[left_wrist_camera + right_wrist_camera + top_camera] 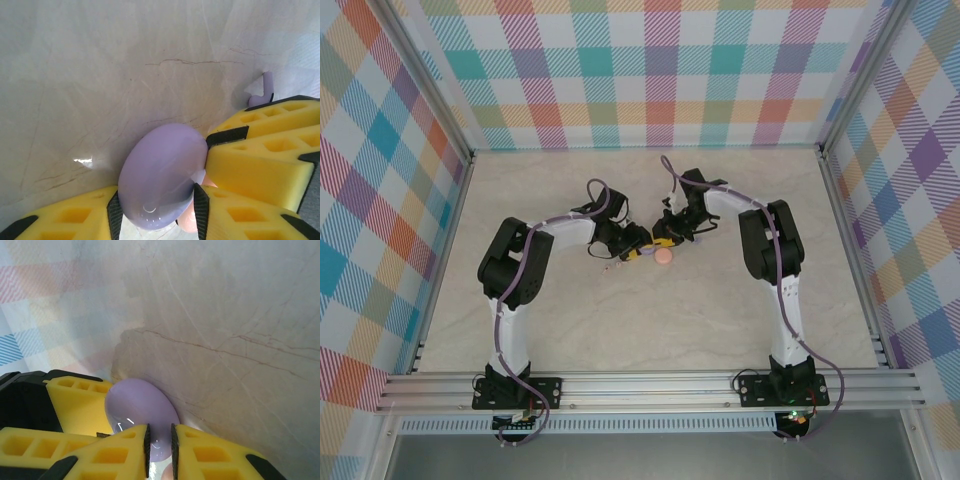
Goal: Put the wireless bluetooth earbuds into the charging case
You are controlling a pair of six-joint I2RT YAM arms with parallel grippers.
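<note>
Now earbud (266, 86) beyond left gripper (157, 212) clamping purple disc (160, 172).

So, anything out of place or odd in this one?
Yes. The purple case stands tilted on edge, pinched by both the left gripper and the right gripper at once. A purple earbud lies loose on the table beside them, outside the case.

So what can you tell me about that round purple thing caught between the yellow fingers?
The purple case is a smooth, glossy lilac oval, plastic by the look, with small light glints. It stands tilted on edge over the marbled table. The left hand clamps its sides between black-padded yellow fingers. The right hand, fingers nearly together, sits at its rim; whether it pinches it I cannot tell. A pale pink bit peeks out beneath.
</note>
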